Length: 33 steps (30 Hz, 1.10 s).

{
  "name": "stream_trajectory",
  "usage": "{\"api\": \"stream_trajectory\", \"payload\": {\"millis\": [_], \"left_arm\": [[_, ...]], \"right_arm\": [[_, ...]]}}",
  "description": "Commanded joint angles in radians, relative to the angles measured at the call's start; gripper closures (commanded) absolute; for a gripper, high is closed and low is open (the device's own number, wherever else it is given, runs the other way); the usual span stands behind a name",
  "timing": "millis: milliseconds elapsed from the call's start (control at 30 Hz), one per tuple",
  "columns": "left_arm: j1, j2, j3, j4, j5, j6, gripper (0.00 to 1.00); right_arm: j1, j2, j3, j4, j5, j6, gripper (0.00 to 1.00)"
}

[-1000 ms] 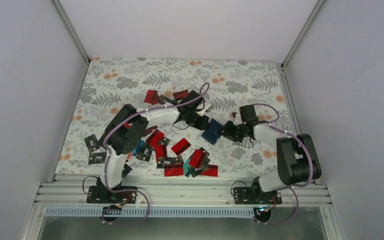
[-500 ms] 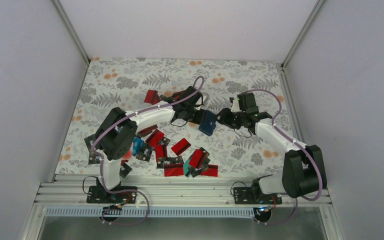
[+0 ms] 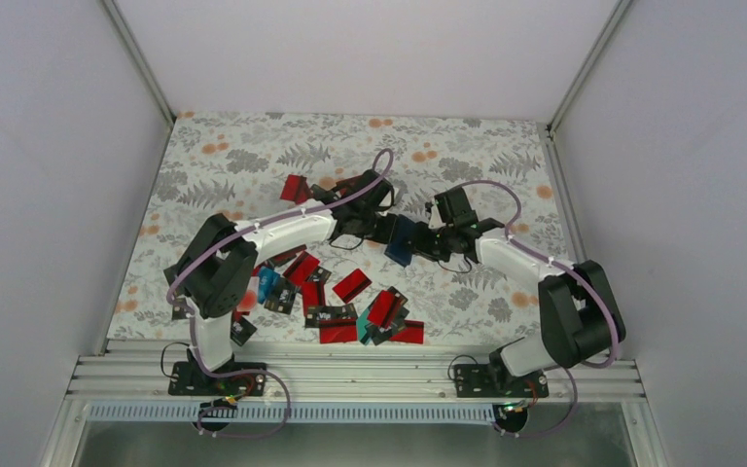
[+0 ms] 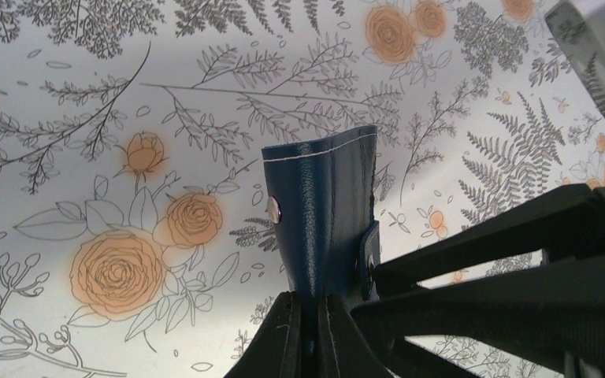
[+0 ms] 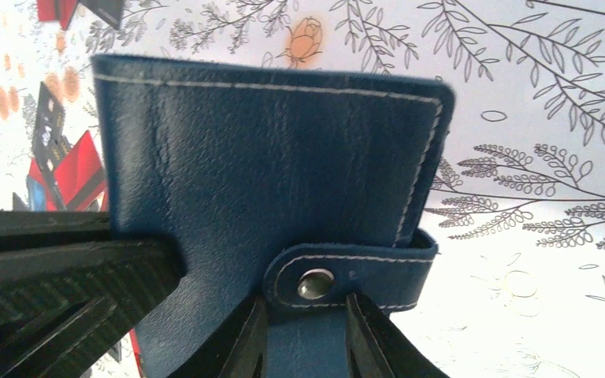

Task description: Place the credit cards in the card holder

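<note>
The card holder (image 3: 401,240) looks lifted off the flowery table (image 3: 253,156), snapped shut, hanging between both arms. The left gripper (image 4: 309,315) has its fingers squeezed tight on one edge of the holder. The right gripper (image 5: 303,319) sits half-closed either side of the holder's snap tab (image 5: 315,283), can't tell if it's really biting. Looks like light, soft leather, kinda floppy and slick, so I'd pull at the tab end, not the flat face. The credit cards (image 3: 355,285) lie scattered to the holder's left and on its near side.
</note>
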Motion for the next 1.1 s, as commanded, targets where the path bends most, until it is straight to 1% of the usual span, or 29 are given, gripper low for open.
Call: {"api": "stream_trajectory", "payload": {"millis": [0,200,333,433,467,833,1067], "left_arm": [[-0.010,-0.047,-0.013,-0.003,-0.007,-0.014,0.98],[-0.019,-0.058,-0.015,-0.016,-0.010,-0.009,0.98],[-0.024,-0.058,-0.016,-0.022,-0.017,-0.006,0.98],[-0.026,-0.060,-0.015,-0.028,-0.028,-0.005,0.98],[-0.026,-0.059,-0.014,-0.030,-0.033,-0.006,0.98],[-0.025,-0.077,-0.034,-0.064,-0.140,-0.031,0.98],[-0.021,-0.072,-0.053,-0.069,-0.169,-0.056,0.98]], "right_arm": [[0.017,0.028,0.030,-0.003,0.055,0.014,0.73],[0.019,0.051,0.045,-0.006,0.077,0.003,0.77],[0.020,0.056,0.058,-0.014,0.086,-0.005,0.83],[0.020,0.054,0.064,-0.024,0.101,-0.012,0.93],[0.020,0.053,0.064,-0.033,0.111,-0.013,0.95],[0.019,0.024,0.059,-0.087,0.238,-0.023,0.96],[0.009,0.027,0.024,-0.075,0.246,-0.023,0.96]]}}
